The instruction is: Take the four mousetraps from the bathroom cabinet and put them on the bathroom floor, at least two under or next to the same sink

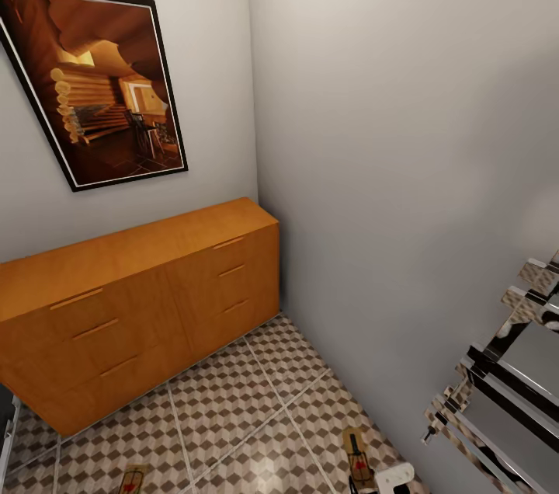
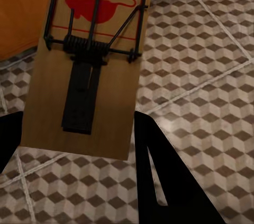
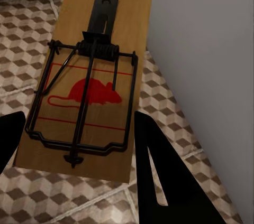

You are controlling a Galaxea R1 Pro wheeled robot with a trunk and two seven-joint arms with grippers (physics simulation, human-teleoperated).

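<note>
My left gripper (image 2: 78,124) is shut on a mousetrap (image 2: 92,71), a brown board with black wire and a red mouse print, held above the cube-pattern bathroom floor (image 2: 201,65) beside the cabinet (image 2: 21,12). My right gripper (image 3: 78,124) is shut on a second mousetrap (image 3: 90,76), held over the floor (image 3: 32,34) close to the wall. In the head view both mousetraps sit at the bottom edge, one low left (image 1: 132,479) and one low right (image 1: 359,457). The orange-brown cabinet (image 1: 155,300) stands against the left wall with its drawers closed. The bathroom sink is out of view.
A grey wall (image 1: 404,129) runs along the right and meets the cabinet's end in the corner. A chrome mirrored rack (image 1: 505,377) juts out from that wall at the lower right. A framed picture (image 1: 93,82) hangs above the cabinet. Tiled floor (image 1: 233,401) lies between cabinet and wall.
</note>
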